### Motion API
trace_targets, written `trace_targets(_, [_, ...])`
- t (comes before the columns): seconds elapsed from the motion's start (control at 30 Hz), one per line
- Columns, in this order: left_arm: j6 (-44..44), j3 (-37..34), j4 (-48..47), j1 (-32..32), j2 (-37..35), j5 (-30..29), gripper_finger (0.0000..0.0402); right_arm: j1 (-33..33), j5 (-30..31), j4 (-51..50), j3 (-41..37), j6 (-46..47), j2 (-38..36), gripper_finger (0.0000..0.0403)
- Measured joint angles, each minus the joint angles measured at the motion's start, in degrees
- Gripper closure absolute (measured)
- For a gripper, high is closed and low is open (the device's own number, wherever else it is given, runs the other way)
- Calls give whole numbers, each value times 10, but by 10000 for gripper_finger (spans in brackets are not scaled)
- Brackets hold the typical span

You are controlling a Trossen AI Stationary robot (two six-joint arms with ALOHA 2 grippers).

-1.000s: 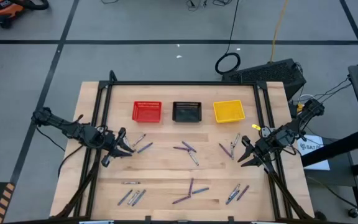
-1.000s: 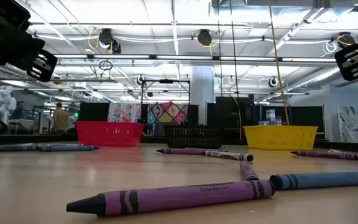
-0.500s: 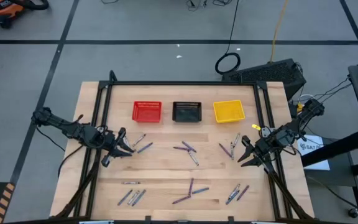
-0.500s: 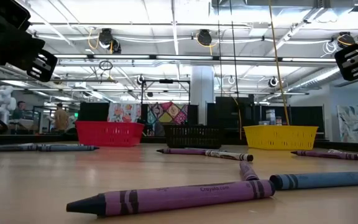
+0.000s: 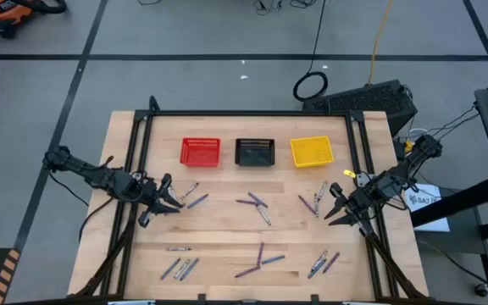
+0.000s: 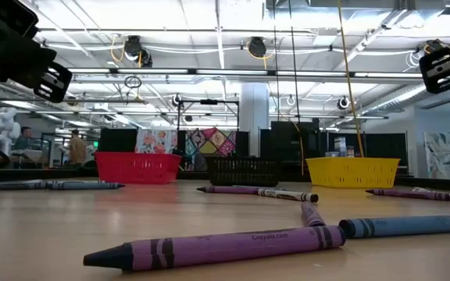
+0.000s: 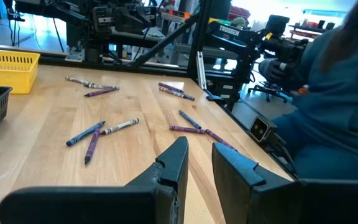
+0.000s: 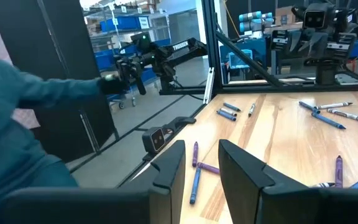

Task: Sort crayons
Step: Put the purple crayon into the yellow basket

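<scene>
Several crayons point(image 5: 257, 203) lie scattered in small clusters across the wooden table point(image 5: 227, 237), none in either arm's grasp. Left gripper point(image 5: 169, 202) hovers at the left side, fingers parted and empty, a few crayons just beside its tips. Right gripper point(image 5: 335, 210) hangs likewise open, near another cluster.

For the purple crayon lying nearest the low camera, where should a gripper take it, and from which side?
Grip the purple crayon at mid-length, on its paper wrap, coming straight down with the fingers across its thin width. It lies flat on the table, so only a top approach fits. Its far end appears to touch the blue crayon, so staying central probably avoids nudging that one.
</scene>
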Motion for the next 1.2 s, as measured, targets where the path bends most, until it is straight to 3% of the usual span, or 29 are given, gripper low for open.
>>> trace_targets(0.17, [2, 0, 0, 0, 0, 0, 324, 0, 0, 6, 0, 0, 0, 319])
trace_targets(0.33, [158, 0, 0, 0, 0, -3, 324, -1, 31, 6, 0, 1, 0, 319])
trace_targets(0.6, [287, 0, 14, 0, 0, -40, 324, -1, 138, 7, 0, 4, 0, 319])
trace_targets(0.97, [285, 0, 43, 0, 0, -64, 324, -1, 149, 30, 0, 4, 0, 319])
trace_targets(1.2, [285, 0, 45, 0, 0, -62, 324, -1, 243, 51, 0, 14, 0, 319])
